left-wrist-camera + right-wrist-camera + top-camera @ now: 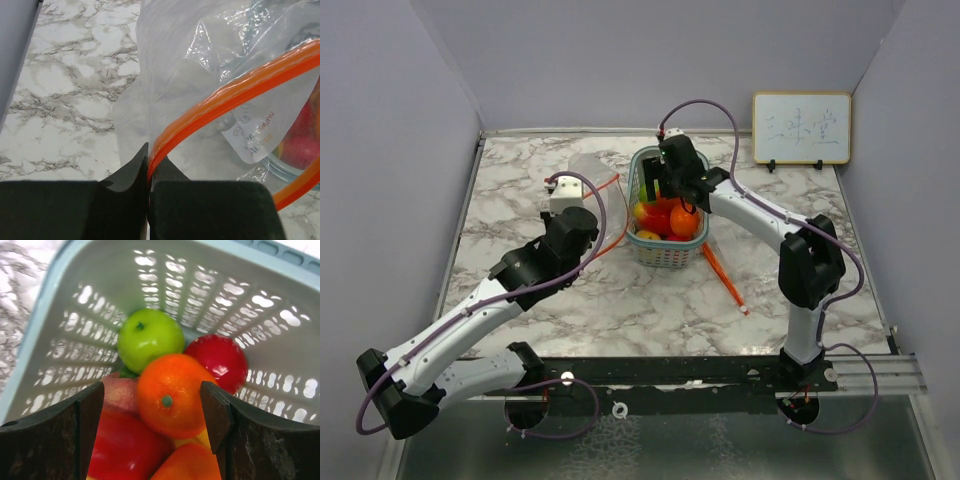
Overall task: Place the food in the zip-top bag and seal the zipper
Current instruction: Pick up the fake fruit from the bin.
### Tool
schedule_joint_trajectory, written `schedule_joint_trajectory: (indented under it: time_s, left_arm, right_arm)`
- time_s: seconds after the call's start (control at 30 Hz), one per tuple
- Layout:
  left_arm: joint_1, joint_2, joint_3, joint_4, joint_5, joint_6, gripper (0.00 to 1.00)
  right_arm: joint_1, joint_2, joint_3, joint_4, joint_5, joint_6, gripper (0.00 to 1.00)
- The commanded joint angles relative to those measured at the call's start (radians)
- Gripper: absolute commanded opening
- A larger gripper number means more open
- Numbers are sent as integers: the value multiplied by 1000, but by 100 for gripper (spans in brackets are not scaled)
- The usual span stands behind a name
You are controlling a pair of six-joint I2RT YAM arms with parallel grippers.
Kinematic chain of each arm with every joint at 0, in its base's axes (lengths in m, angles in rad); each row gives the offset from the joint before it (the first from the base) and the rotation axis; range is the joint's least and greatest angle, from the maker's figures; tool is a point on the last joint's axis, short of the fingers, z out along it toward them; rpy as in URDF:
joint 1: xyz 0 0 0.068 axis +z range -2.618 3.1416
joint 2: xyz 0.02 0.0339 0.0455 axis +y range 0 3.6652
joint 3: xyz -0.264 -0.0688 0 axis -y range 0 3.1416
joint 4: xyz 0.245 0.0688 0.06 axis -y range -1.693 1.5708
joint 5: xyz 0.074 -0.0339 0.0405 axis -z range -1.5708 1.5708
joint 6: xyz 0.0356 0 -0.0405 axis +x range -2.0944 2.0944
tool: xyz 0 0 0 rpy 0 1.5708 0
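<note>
The food is a pile of glossy toy fruits in a pale teal lattice basket (pixel 665 255): an orange (pixel 172 396), a green apple (pixel 150 337), a red fruit (pixel 223 361) and more red and orange pieces below. My right gripper (pixel 152 407) hangs open over the basket (pixel 60 305), its fingers on either side of the orange, apart from it. A clear zip-top bag (pixel 210 65) with an orange zipper (pixel 235 90) lies left of the basket. My left gripper (pixel 148 162) is shut on the zipper rim of that bag (pixel 588 172).
A loose orange strip (pixel 723 275) lies on the marble table (pixel 650 300) right of the basket. A small whiteboard (pixel 801 128) leans on the back wall at the right. Grey walls close in the left, right and back sides.
</note>
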Motion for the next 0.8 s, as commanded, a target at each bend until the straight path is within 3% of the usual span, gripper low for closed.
schedule_joint_trajectory:
  time_s: [0.0, 0.27, 0.5, 0.57, 0.67, 0.77]
  left_arm:
    - [6, -41, -19, -14, -34, -29, 0]
    - [6, -47, -40, 1, -35, -21, 0]
    - [6, -42, -42, 4, -19, -23, 0]
    - [5, -46, -44, 4, -19, -23, 0]
    - [6, -54, -47, 7, -23, -25, 0]
    - [6, -50, -46, 16, -22, -25, 0]
  right_arm:
    - [5, 40, 57, -44, 101, 36, 78]
    - [5, 94, 37, -91, 188, 40, 83]
    - [5, 133, 48, -79, 131, 27, 82]
    - [5, 141, 56, -85, 123, 26, 76]
    - [5, 124, 49, -91, 150, 35, 55]
    - [5, 54, 15, -46, 139, 20, 43]
